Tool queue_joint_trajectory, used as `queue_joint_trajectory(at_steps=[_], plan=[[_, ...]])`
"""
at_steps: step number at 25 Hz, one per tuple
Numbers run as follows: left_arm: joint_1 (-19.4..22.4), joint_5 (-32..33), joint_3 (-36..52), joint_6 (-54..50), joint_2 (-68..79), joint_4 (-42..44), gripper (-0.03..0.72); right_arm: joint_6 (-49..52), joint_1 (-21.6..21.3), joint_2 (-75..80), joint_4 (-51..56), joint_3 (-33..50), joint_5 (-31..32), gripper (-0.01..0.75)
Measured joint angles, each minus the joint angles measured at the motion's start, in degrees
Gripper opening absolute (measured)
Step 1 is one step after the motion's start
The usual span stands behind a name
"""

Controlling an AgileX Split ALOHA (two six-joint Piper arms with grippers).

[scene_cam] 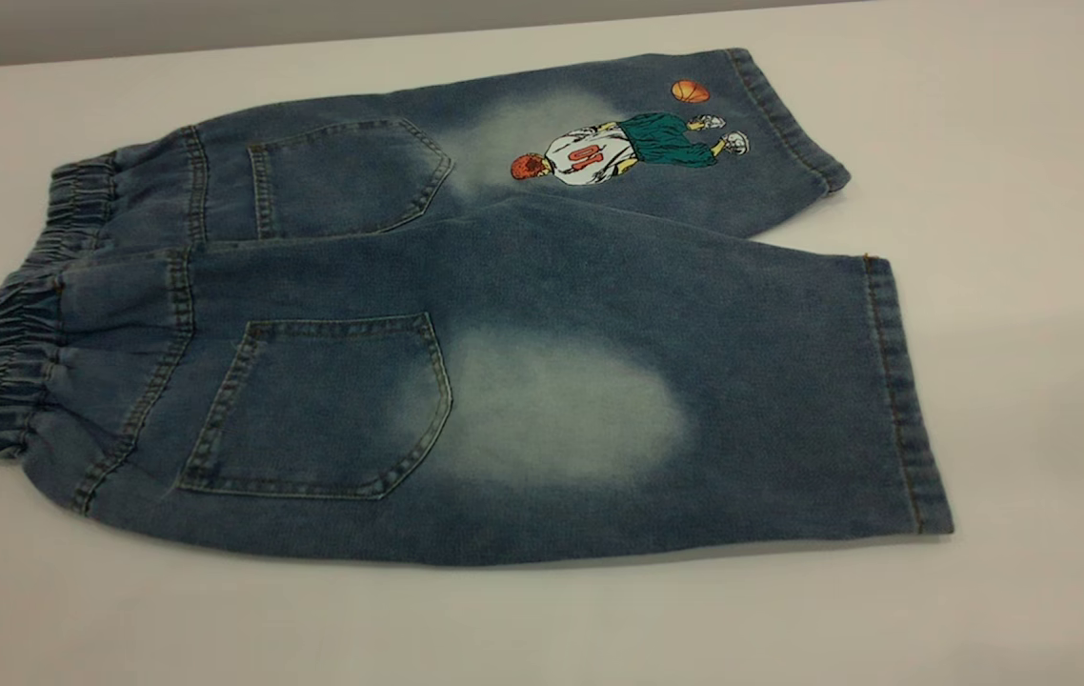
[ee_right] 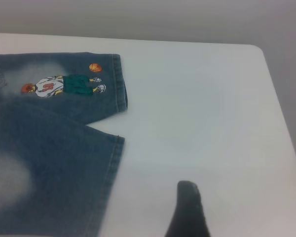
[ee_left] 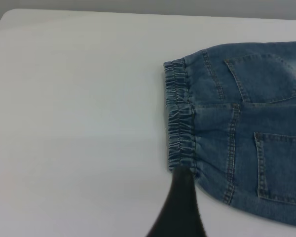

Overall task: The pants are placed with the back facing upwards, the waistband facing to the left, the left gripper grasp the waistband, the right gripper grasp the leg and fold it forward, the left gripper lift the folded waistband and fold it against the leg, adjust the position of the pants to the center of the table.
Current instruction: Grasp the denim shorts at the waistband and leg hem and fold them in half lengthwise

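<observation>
The pants (scene_cam: 466, 276) lie flat on the table (scene_cam: 1028, 191), back pockets up, with the gathered waistband (scene_cam: 23, 314) at the left. The leg (scene_cam: 552, 410) with the faded oval is the near one, and the cartoon leg (scene_cam: 637, 143) lies behind it. Neither gripper shows in the exterior view. In the left wrist view a black part of the left gripper (ee_left: 180, 207) reaches the waistband's (ee_left: 180, 118) near corner. In the right wrist view a black part of the right gripper (ee_right: 187, 212) hangs over bare table, apart from the leg's hem (ee_right: 111, 182).
Bare white table surrounds the pants on all sides. Its back edge (scene_cam: 313, 43) runs close behind the cartoon leg. A rounded table corner (ee_right: 256, 49) shows in the right wrist view, and another corner (ee_left: 10, 15) in the left wrist view.
</observation>
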Motion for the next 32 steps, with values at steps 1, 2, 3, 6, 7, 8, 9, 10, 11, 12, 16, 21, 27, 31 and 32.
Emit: queue_joint_trajectory(at_steps=[1, 2, 3, 6, 7, 8, 9, 10, 11, 12, 16, 21, 27, 31, 32], plan=[[0.0, 0.0, 0.0, 0.0, 0.0, 0.0, 0.561, 0.0, 0.4, 0.0, 0.2, 0.0, 0.0, 0.457], [0.0, 0.0, 0.0, 0.0, 0.0, 0.0, 0.561, 0.0, 0.8, 0.1, 0.2, 0.0, 0.0, 0.457], [0.0, 0.0, 0.0, 0.0, 0.0, 0.0, 0.561, 0.0, 1.0, 0.1, 0.1, 0.0, 0.0, 0.457], [0.0, 0.0, 0.0, 0.0, 0.0, 0.0, 0.561, 0.0, 1.0, 0.1, 0.3, 0.0, 0.0, 0.457], [0.0, 0.0, 0.0, 0.1, 0.0, 0.0, 0.561, -0.1, 1.0, 0.1, 0.3, 0.0, -0.1, 0.457], [0.0, 0.0, 0.0, 0.1, 0.0, 0.0, 0.561, -0.1, 1.0, 0.1, 0.3, 0.0, -0.2, 0.457], [0.0, 0.0, 0.0, 0.1, 0.0, 0.0, 0.561, -0.1, 1.0, 0.1, 0.3, 0.0, -0.3, 0.457], [0.0, 0.0, 0.0, 0.1, 0.0, 0.0, 0.561, -0.1, 1.0, 0.1, 0.3, 0.0, -0.3, 0.457], [0.0, 0.0, 0.0, 0.1, 0.0, 0.0, 0.561, -0.1, 1.0, 0.1, 0.3, 0.0, -0.3, 0.457], [0.0, 0.0, 0.0, 0.1, 0.0, 0.0, 0.561, -0.1, 1.0, 0.1, 0.3, 0.0, -0.3, 0.457], [0.0, 0.0, 0.0, 0.1, 0.0, 0.0, 0.561, 0.0, 1.0, 0.1, 0.3, -0.1, -0.9, 0.457], [0.0, -0.4, -0.8, -0.8, 2.5, 0.0, 0.561, 2.5, 1.0, 1.2, 0.7, -0.8, -2.7, 0.457], [0.0, -11.0, -4.6, -7.7, 13.0, -4.6, 0.561, 2.6, 1.0, 11.7, 7.7, -5.3, -8.8, 0.457], [0.0, -20.2, -4.7, -7.4, 23.2, -9.8, 0.561, -2.5, 1.0, 21.6, 15.5, -7.2, -13.8, 0.457], [0.0, -22.5, -4.7, -7.4, 26.0, -10.9, 0.561, -4.8, 1.0, 25.0, 18.6, -7.1, -14.9, 0.457]])
